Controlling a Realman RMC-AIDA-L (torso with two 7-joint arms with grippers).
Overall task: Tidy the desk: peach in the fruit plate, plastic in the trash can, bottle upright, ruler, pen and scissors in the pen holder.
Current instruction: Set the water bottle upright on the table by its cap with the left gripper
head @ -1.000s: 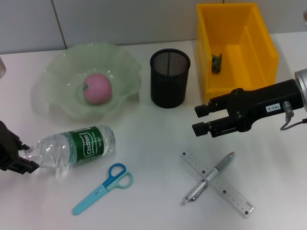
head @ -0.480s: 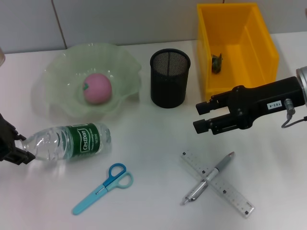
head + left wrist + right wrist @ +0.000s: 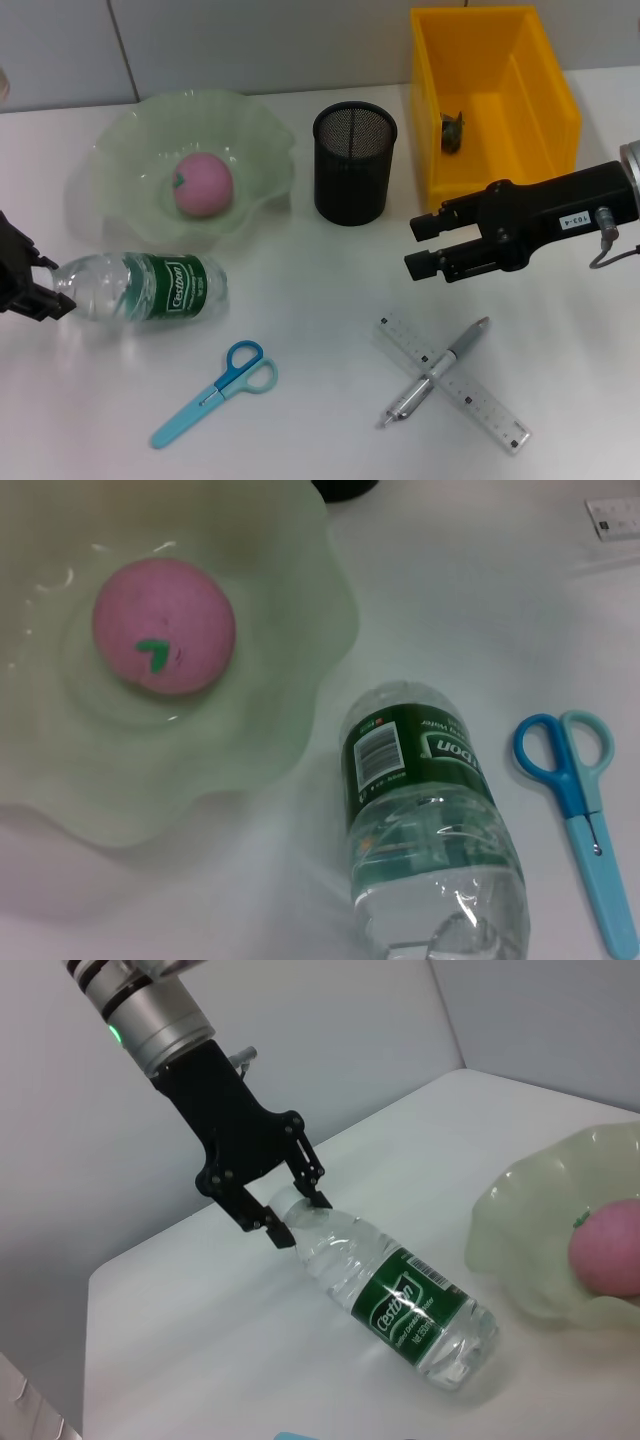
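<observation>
While the water bottle (image 3: 140,290) tilts with its neck lifted off the white worktop (image 3: 320,340), the left gripper (image 3: 45,292) closes its 2 fingers (image 3: 318,1196) around the bottle's neck at the worktop's left edge. Seen from the right wrist camera, the black fingers pinch the clear plastic just below the cap end, and the dark green label faces up. The bottle's base points right, past the scissors (image 3: 212,392), which lie apart from it, nearer the robot, their light-blue handles toward the bottle.

Just beyond the bottle, the pink peach (image 3: 203,184) sits inside the pale-green fruit plate (image 3: 120,150), its green leaf visible from the left wrist camera. The black mesh pen holder (image 3: 354,163) stands upright between the fruit plate and the yellow trash can (image 3: 495,90); a small dark scrap (image 3: 452,131) lies on the trash can's floor.

On the right, the right gripper (image 3: 418,246) hovers in front of the trash can with its 2 fingers parted and holding nothing. Nearer the robot, the pen (image 3: 437,371) lies crossed over the clear ruler (image 3: 455,385), both flat on the worktop.
</observation>
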